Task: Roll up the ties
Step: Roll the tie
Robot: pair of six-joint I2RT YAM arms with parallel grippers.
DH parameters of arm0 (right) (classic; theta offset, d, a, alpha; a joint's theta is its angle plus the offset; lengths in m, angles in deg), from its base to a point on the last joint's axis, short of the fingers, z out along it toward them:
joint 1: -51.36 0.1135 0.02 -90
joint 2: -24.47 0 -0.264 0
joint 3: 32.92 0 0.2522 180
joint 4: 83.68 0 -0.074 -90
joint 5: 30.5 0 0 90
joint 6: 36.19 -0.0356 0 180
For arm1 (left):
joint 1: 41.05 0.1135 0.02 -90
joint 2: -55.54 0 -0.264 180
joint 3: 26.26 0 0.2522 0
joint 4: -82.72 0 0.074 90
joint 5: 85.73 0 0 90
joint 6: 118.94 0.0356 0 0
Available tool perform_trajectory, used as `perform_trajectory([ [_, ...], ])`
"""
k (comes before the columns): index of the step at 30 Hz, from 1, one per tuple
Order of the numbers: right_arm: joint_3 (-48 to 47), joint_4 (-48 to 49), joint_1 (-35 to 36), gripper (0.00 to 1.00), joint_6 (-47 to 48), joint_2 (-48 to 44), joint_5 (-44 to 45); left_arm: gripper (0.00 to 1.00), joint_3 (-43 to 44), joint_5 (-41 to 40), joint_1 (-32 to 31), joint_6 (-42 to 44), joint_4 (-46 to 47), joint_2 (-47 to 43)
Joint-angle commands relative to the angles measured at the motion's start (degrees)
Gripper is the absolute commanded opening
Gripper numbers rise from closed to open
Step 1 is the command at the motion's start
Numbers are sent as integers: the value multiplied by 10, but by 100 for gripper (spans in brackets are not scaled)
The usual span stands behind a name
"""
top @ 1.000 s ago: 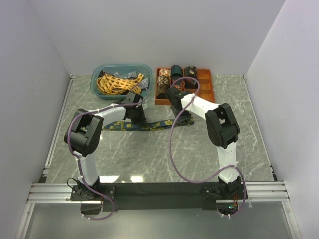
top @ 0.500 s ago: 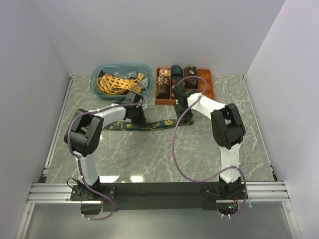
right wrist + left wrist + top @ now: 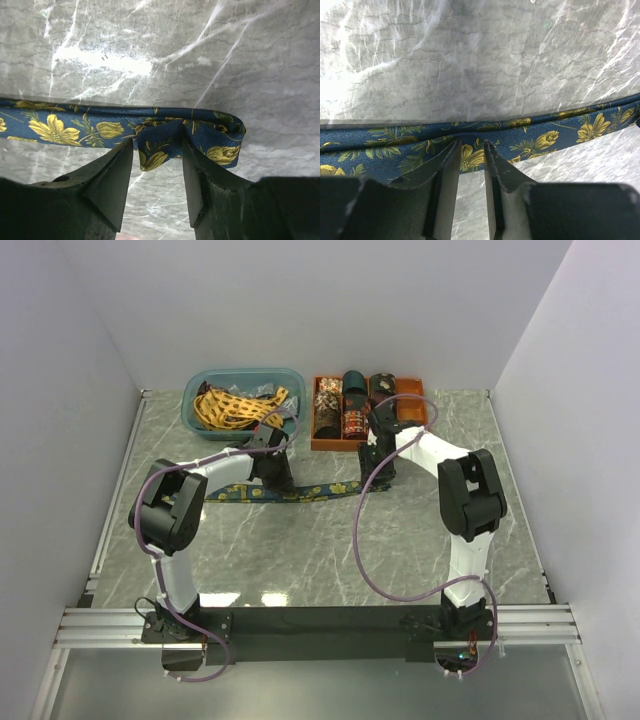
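A navy tie with gold flowers lies flat across the middle of the table, running left to right. My left gripper rests its tips on the tie near its left part. In the left wrist view the jaws stand a narrow gap apart, with the tie flat under the tips. My right gripper is at the tie's right end. In the right wrist view it is open, and the tie is folded back on itself there, the folded end lying between the fingers.
A blue bin at the back left holds a yellow lattice tie and others. An orange tray at the back centre holds several rolled ties. Purple cables loop along both arms. White walls stand on three sides.
My right gripper has turned almost in place at the tie's right end. The left arm has not moved.
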Motion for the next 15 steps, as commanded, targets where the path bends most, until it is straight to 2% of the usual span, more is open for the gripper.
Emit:
perform_trajectory([
  [1,12,23,-7,52,-16,-37,-28,33,16,-30,1,13,-30,-17],
  [15,46,68,-43,55,-56,-74,-91,34,26,-32,1,8,-36,-20],
])
